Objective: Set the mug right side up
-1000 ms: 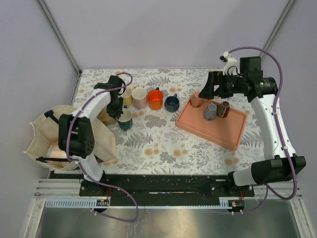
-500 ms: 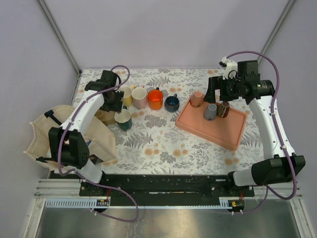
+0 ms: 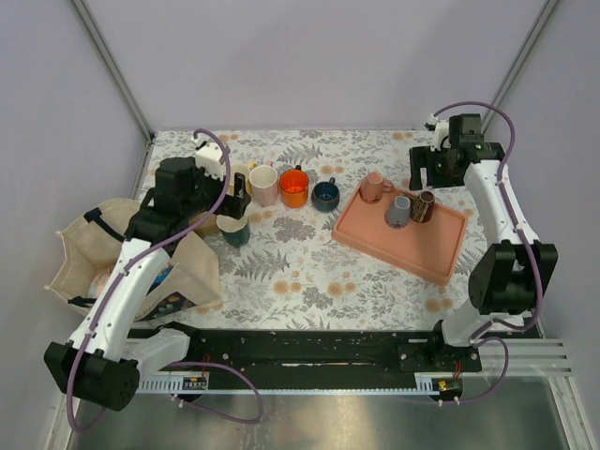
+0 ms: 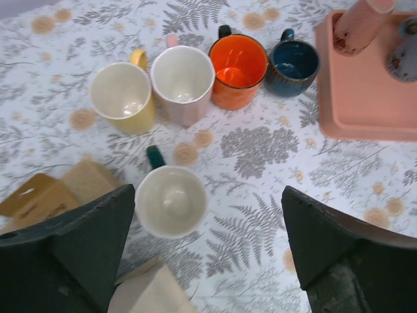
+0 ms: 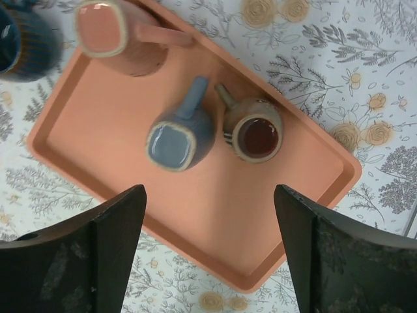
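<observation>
Right wrist view: right gripper (image 5: 208, 192) hovers over the salmon-pink rectangular plastic tray (image 5: 260, 215), jaws spread wide with nothing in them. Grey-blue ceramic mug (image 5: 177, 140) sits base-up mid-tray, handle at 1 o'clock. Pink ceramic mug (image 5: 111, 32) is also base-up, at the tray's 11 o'clock corner. Brown striped ceramic mug (image 5: 254, 137), just beside the grey-blue one, looks base-up, not certain.

Tray is at 3 o'clock on the fern-print surface (image 3: 309, 272). My read: inverted mugs are staged on the tray and righted ones go to the row at 11 o'clock. That row is yellow ceramic mug (image 4: 122, 96), pale pink ceramic mug (image 4: 182, 81), orange ceramic mug (image 4: 238, 62) and navy ceramic mug (image 4: 293, 60), all mouth-up.

Left gripper (image 4: 208, 195) hangs above the dark green white-lined mug (image 4: 171, 201), jaws wide open and empty. That mug stands free, mouth-up.

Likely target is the grey-blue mug, centred under the right jaws. Can't rule out the pink one.
</observation>
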Action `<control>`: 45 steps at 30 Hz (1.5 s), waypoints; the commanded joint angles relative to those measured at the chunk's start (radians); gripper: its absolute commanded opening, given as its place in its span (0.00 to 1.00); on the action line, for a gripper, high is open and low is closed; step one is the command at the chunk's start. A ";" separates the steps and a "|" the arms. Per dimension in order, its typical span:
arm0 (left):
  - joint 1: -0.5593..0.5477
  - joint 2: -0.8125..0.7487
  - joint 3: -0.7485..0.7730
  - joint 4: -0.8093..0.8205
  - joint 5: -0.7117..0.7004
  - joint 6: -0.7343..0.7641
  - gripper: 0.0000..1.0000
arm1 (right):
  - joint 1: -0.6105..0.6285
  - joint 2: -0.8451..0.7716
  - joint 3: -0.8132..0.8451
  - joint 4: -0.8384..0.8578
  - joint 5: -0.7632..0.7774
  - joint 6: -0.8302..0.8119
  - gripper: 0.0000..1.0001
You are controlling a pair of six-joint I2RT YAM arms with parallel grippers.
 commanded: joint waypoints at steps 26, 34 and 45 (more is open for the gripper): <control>0.015 0.065 -0.012 0.145 0.132 -0.045 0.99 | -0.096 0.271 -0.015 -0.029 0.128 0.117 0.55; 0.009 0.114 0.063 0.142 0.228 0.024 0.98 | -0.147 0.171 -0.063 -0.040 0.060 0.107 0.22; -0.051 0.160 0.069 0.164 0.274 0.041 0.99 | -0.222 -0.053 -0.178 -0.093 -0.106 0.111 0.09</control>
